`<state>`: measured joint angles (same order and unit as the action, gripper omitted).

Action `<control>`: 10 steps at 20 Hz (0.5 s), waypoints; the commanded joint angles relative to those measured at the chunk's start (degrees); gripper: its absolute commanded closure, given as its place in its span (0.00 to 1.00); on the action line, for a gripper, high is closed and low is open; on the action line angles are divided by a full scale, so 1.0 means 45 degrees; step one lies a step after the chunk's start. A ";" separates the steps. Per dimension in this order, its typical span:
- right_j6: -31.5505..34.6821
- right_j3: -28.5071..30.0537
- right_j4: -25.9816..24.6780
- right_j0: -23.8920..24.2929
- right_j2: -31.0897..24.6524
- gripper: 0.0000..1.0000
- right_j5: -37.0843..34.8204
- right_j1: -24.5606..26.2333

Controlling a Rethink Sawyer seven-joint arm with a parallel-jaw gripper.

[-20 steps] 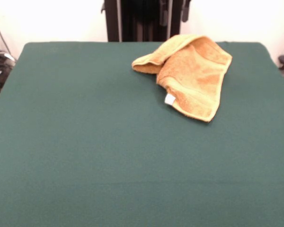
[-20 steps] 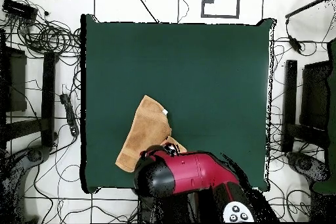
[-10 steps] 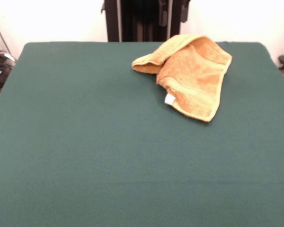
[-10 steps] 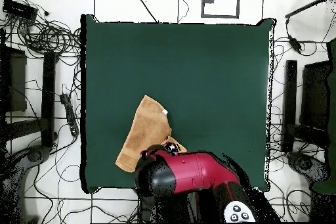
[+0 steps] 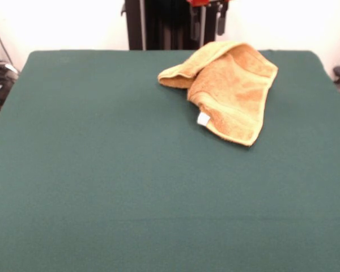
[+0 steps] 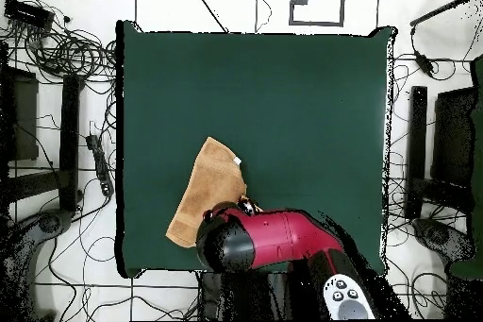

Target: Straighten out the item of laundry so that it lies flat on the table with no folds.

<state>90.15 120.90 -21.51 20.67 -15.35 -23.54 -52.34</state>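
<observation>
The near part of the table point(image 5: 130, 187) is bare green cloth from edge to edge, with no item resting on it. Further back and toward the right side in the front view lies the towel point(image 5: 229, 88). It is folded over on itself: a broad orange-yellow panel runs down to a corner nearest the camera, and a rolled, bunched fold extends left from its far part. A woven border band follows the right and lower edges. A small white tag point(image 5: 203, 118) sits at the left edge of the broad panel, touching the cloth of the table.

Beyond the towel, at the far table edge, dark upright pedestal members point(image 5: 158, 25) stand against a pale wall. The gripper point(image 5: 207, 14) shows at the top edge of the front view, above the far part of the towel and apart from it; its dark fingers hang down below a red part. The fingers are spread.

In the overhead view, the red and black arm point(image 6: 269, 241) covers the part of the towel point(image 6: 209, 191) nearest the robot base and hides the gripper. Cables point(image 6: 57, 49) lie on the floor around the table point(image 6: 302, 101); dark stands flank both sides.

Change against the frames half a second and one second before: a red part now shows at the top of the front view, and in the overhead view the arm has shifted slightly further over the towel. The towel lies as it did, with the same folds
</observation>
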 commanded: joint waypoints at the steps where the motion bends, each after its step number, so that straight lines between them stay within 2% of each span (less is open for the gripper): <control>1: 0.0013 -0.0851 -0.0219 0.0013 -0.0987 0.00 -0.0832 0.1069; 10: -0.0235 -0.1184 -0.0189 0.0154 -0.1047 0.00 -0.1197 0.1161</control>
<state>90.15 118.89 -21.51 20.94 -15.35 -23.54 -50.46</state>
